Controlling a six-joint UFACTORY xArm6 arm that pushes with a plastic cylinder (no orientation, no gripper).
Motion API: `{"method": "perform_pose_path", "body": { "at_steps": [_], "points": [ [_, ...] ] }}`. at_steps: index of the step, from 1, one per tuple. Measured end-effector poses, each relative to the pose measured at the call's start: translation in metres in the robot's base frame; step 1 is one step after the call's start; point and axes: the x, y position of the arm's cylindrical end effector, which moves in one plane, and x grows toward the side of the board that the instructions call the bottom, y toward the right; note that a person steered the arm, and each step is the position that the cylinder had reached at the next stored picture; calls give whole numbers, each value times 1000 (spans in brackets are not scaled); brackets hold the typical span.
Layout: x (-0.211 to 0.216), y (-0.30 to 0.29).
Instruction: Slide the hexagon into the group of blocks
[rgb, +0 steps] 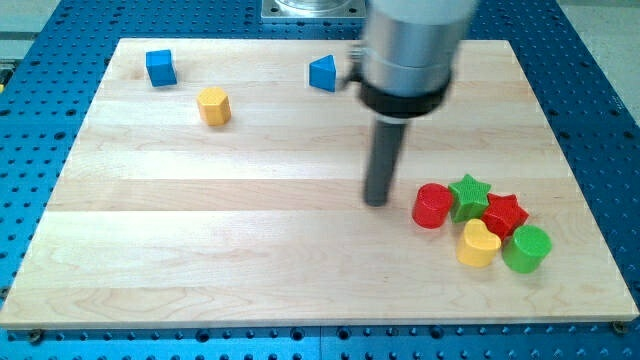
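A yellow hexagon (213, 105) lies alone on the wooden board at the view's upper left. The group sits at the lower right: a red cylinder (433, 206), a green star (468, 195), a red star (505, 214), a yellow heart (478, 243) and a green cylinder (527, 249), all close together. My tip (377, 201) rests on the board just left of the red cylinder, with a small gap, and far to the right of and below the hexagon.
A blue cube (160, 68) lies at the upper left, left of and above the hexagon. A blue triangular block (323, 73) lies at the top centre, next to the arm's grey body (408, 45). The board's edges border a blue perforated table.
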Motion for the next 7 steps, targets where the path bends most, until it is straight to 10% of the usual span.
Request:
{"method": "perform_pose_path", "body": {
  "at_steps": [3, 7],
  "points": [
    [4, -306],
    [-125, -339]
  ]
}}
